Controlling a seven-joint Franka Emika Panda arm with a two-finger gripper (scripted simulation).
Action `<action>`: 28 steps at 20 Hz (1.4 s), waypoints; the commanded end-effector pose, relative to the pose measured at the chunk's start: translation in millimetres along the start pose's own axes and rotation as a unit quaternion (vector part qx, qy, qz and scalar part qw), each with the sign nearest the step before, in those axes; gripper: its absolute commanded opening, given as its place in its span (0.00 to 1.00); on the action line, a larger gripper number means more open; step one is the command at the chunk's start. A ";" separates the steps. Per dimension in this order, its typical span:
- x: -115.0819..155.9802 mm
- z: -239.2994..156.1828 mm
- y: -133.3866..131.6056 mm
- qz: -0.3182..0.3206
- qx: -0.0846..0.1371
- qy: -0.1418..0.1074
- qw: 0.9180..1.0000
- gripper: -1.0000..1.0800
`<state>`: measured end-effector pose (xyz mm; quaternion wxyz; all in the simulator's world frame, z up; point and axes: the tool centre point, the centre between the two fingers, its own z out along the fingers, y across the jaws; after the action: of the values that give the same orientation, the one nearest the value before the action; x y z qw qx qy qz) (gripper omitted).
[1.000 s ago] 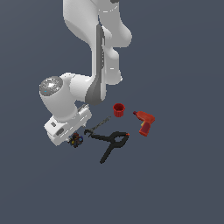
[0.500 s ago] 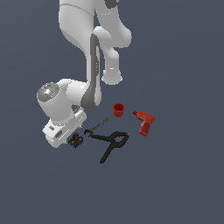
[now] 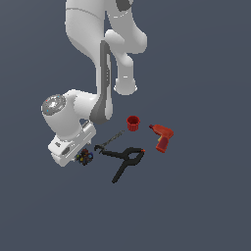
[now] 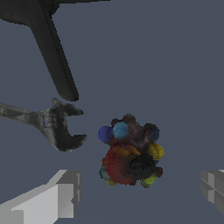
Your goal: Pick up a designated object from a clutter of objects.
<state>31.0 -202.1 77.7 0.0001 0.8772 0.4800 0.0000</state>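
The white Panda arm (image 3: 105,59) folds down from twelve o'clock, elbow bent, its wrist tipped low toward eight o'clock in the exterior view, and the gripper (image 3: 81,156) hangs right over the floor. Jaws spread wide, nothing held: in the wrist view the two pale blocky fingers (image 4: 57,199) stand on either side of the dark lump (image 4: 130,153) with clear gaps to it. The lump is knobbly, a cluster of little blue, yellow, red and black balls, sitting at the exterior view's far left of the clutter, just beside the fingertips. Next along, at its two o'clock, the thin grey tool (image 3: 110,140), a dull metal wrench with an open hooked head. Then the black clamp (image 3: 125,161), matte, long tapered handles. The small red cup (image 3: 133,122) stands upright, round and smooth. Far right, the red-orange drill (image 3: 162,136) lies flat.
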 end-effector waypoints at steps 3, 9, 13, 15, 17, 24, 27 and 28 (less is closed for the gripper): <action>-0.2 13.8 -0.6 0.000 0.000 0.000 1.000 0.96; -0.5 41.6 -1.2 -0.001 0.000 0.000 1.000 0.96; -0.3 47.8 -0.2 -0.002 0.000 0.000 1.000 0.96; -0.3 48.0 -0.1 -0.002 0.000 0.000 1.000 0.00; -0.3 48.0 -0.1 -0.002 0.000 0.000 1.000 0.00; -0.3 48.0 -0.1 -0.002 0.000 0.000 1.000 0.00; 0.8 42.4 1.9 -0.002 -0.003 0.001 1.000 0.00; 1.1 40.9 2.0 -0.002 -0.003 0.001 1.000 0.00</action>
<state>32.7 -202.1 34.7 0.0018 0.8763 0.4818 0.0020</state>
